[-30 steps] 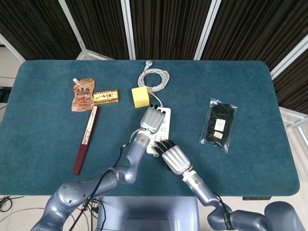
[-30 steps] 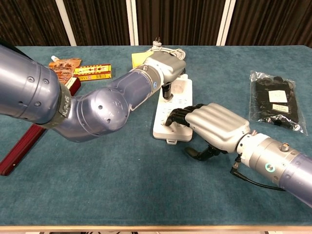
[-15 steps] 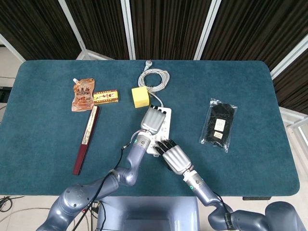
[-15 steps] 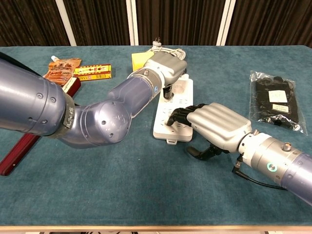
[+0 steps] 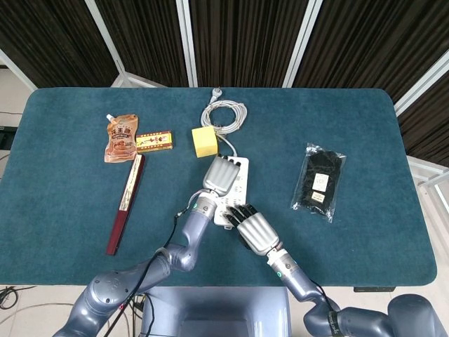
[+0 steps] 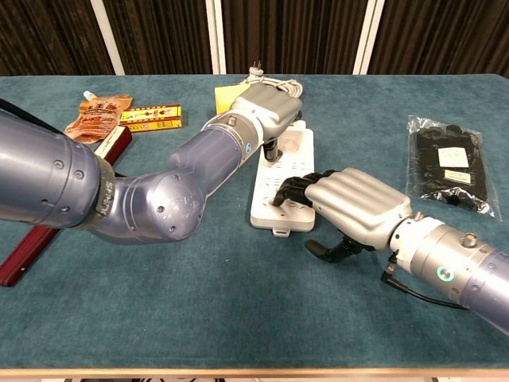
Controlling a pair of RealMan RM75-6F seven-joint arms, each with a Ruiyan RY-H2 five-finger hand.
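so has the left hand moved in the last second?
Barely. The left hand has crept toward the yellow block, up the power strip. The strip itself has not shifted.

Glossy blue-grey arms, silver hand with black fingers

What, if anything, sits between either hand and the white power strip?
Nothing visible does. The left hand is over the far part of the power strip, fingers down on it. The right hand has its fingers on the near part.
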